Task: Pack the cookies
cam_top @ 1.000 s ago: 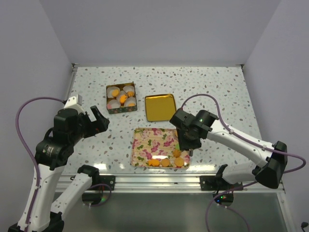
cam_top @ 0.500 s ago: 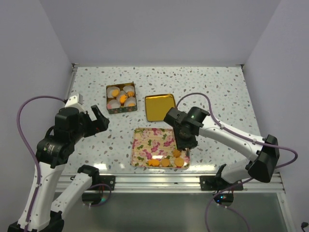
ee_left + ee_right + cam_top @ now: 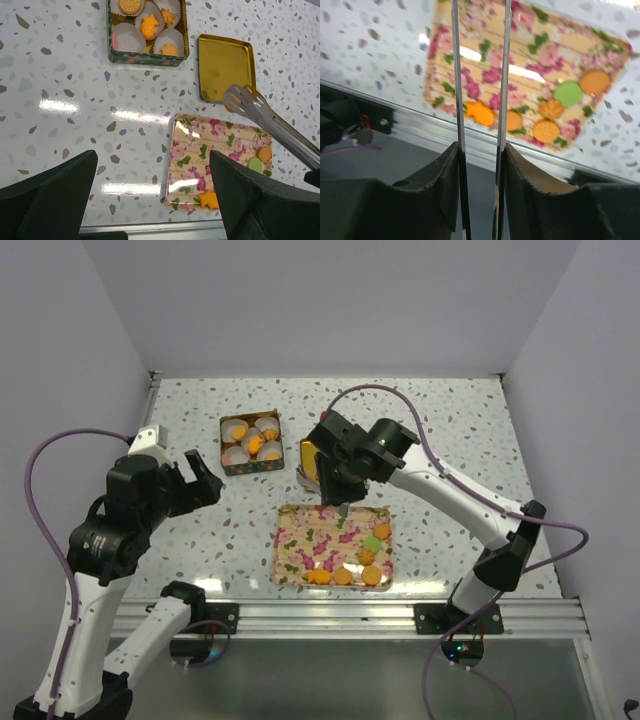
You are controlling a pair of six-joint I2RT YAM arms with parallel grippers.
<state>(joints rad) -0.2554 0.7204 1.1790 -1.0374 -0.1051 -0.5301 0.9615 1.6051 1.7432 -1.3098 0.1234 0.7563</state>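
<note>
Packing is partly done. In the tin (image 3: pixel 145 59), at the far left of the table, 4 of the white paper cups (image 3: pixel 122 42) each hold one of the cookies (image 3: pixel 149 27), and at least 1 cup looks empty. Another 6, 5 orange-brown and 1 pale green, lie loose on the near right part of the floral tray (image 3: pixel 192 165), which sits nearer than the tin. By my reading, roughly half the moving is left. The gold lid (image 3: pixel 222 67) lies open side up just right of the tin, so closing is probably left too.

The right gripper (image 3: pixel 481 150) is clamped on a pair of tongs (image 3: pixel 255 107), whose tip hangs over the lid's near edge, between tray and tin. A sliver of orange shows at that tip. It may be a cookie on its way, but I cannot tell. The left gripper (image 3: pixel 152 160) hangs spread wide and empty above the left side of the table, apart from everything.
</note>
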